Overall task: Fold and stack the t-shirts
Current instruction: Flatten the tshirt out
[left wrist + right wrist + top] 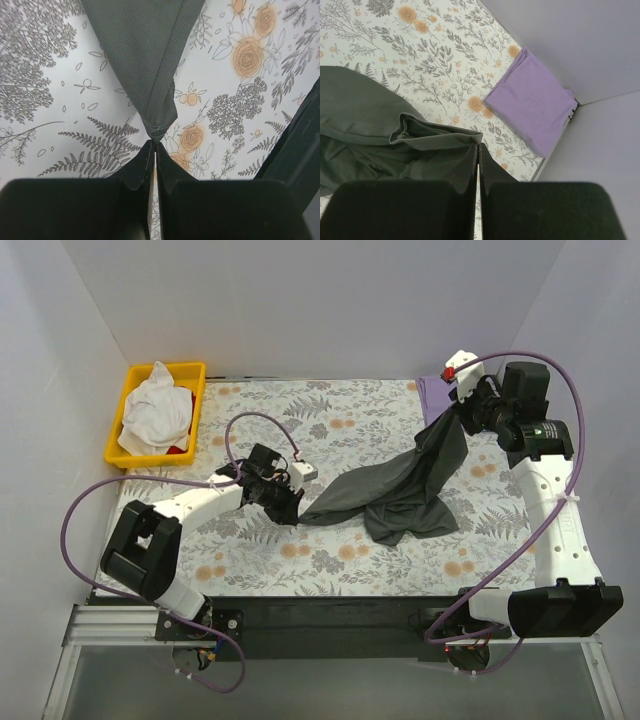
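Jaws clench grey shirt (400, 490) at both ends; overstretch it and your left gripper (153, 146) may lose its thin pinch.

The charcoal t-shirt (400, 485), pinched by the left claw (294, 512) and the right claw (462, 412), bars the desk (300, 570) diagonally across its middle. The near edge and far centre lie open. A yellow bin (135, 390) fills the far-left corner, and the folded lavender t-shirt (535, 105) fills the far-right one. Walls (300, 300) close three sides.

lavender shirt (428, 397) in full view, grey shirt (142, 55) cut off
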Robot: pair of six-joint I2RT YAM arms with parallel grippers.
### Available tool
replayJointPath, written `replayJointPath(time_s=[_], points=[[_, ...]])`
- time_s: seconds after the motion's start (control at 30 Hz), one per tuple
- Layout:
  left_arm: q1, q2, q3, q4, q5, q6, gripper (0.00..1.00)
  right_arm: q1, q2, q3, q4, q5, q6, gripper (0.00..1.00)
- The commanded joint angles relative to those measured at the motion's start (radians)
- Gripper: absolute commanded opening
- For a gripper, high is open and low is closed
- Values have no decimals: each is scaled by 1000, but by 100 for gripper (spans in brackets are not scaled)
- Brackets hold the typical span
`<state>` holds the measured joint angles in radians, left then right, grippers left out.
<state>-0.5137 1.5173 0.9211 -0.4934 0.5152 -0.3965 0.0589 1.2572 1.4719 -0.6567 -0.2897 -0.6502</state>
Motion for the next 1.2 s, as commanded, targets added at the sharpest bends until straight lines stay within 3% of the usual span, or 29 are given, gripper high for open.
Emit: replayJointPath(time_s=[0.0, 0.17, 0.53, 0.77, 0.97, 1.17], points=[[-3, 12, -14, -27, 5, 47, 9, -5, -16, 16, -1, -26, 14, 1], [-3, 7, -30, 24, -1, 48, 34, -5, -13, 13, -14, -34, 7, 1], [-20, 79, -27, 85, 55, 41, 39, -5, -9, 5, -12, -31, 1, 1], [-37, 145, -7, 145, 68, -2, 33, -5, -12, 2, -12, -20, 0, 1], [-39, 152, 24, 161, 28, -33, 1, -5, -16, 5, -9, -3, -8, 1], [58, 14, 128, 115, -55, -71, 0, -5, -7, 37, 43, 52, 12, 1]])
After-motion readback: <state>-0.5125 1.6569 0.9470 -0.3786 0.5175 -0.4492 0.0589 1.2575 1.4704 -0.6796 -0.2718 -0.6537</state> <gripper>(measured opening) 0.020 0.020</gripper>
